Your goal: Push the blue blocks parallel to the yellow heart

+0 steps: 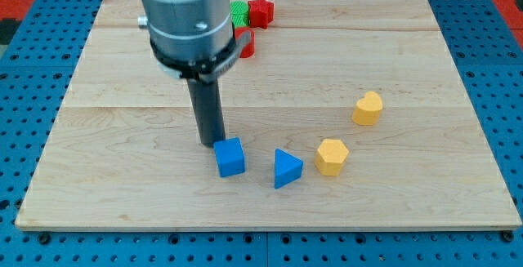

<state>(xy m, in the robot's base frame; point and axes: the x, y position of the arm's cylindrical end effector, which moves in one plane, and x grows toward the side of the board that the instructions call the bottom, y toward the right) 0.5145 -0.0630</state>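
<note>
A blue cube (230,156) lies on the wooden board, below the middle. A blue triangular block (286,168) lies just to its right. A yellow hexagonal block (332,156) lies right of the triangle. The yellow heart (368,108) lies further up and to the right. My tip (212,141) rests on the board at the cube's upper left corner, touching or nearly touching it. The arm's grey body rises above it toward the view's top.
A red star-shaped block (260,11), a green block (239,12) and another red block (245,43) sit near the board's top edge, partly hidden behind the arm. The wooden board (122,177) lies on a blue perforated table.
</note>
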